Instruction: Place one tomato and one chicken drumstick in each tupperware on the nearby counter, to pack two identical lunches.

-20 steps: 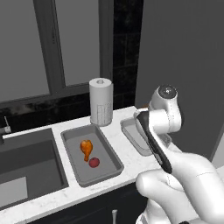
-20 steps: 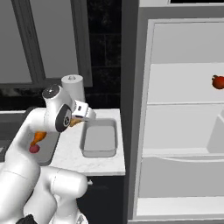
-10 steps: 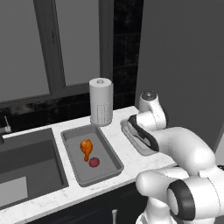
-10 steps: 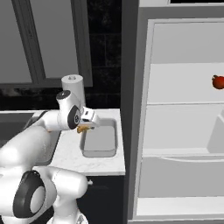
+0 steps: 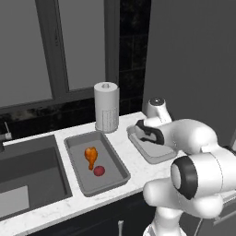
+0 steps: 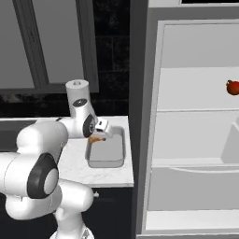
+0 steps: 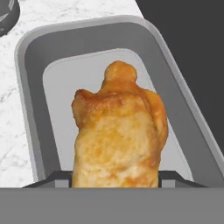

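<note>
- Right of the paper-towel roll (image 5: 106, 107), the hand (image 6: 99, 137) hangs over the empty tupperware (image 7: 175, 113), clamped on a chicken drumstick (image 7: 118, 140), so releasing lands it inside
- Left of the roll on the tabletop (image 5: 133, 163), the other tupperware (image 5: 110, 159) holds its drumstick (image 5: 91, 156) and tomato (image 5: 98, 171)
- Another tomato (image 6: 232, 87) waits on a fridge shelf

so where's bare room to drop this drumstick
The tupperware under the hand has a bare floor inside its rim. The left tupperware already holds a drumstick and tomato, and the paper-towel roll crowds the back.
</note>
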Robot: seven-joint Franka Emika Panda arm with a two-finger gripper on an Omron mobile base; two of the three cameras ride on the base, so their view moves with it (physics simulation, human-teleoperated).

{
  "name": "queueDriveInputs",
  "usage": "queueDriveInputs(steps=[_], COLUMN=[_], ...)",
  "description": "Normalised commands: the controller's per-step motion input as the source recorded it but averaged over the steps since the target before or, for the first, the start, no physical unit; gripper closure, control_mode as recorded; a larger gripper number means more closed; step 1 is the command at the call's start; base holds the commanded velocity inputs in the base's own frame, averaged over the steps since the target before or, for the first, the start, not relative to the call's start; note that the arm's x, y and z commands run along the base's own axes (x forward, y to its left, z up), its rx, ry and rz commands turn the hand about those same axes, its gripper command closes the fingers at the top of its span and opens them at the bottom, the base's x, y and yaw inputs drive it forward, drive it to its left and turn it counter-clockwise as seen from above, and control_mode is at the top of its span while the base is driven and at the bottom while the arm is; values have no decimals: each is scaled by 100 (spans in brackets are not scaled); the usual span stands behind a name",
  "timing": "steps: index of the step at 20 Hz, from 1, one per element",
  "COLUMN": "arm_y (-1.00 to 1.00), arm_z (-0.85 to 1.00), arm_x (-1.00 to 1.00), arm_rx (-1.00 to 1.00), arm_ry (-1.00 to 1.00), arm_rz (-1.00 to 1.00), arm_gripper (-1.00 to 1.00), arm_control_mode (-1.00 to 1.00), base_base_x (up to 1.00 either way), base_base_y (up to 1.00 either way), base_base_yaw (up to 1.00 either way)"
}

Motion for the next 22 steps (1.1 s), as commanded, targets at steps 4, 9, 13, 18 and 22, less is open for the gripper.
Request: queueDriveInputs(steps=[4, 9, 13, 18, 22], arm_y=[-6, 0, -4, -3, 0], arm_z=[-32, -25, -20, -10, 0], arm_x=[36, 44, 39, 28, 14], arm_rx=[0, 0, 0, 0, 0], arm_ry=[-6, 0, 0, 0, 0], arm_rz=[2, 0, 0, 0, 0], arm_gripper=[100, 100, -100, -100, -100], arm_control_mode=[-100, -100, -100, -100, -100], base_base_x=[0, 0, 0, 0, 0], base_base_y=[0, 0, 0, 0, 0], base_base_yaw=[0, 0, 0, 0, 0])
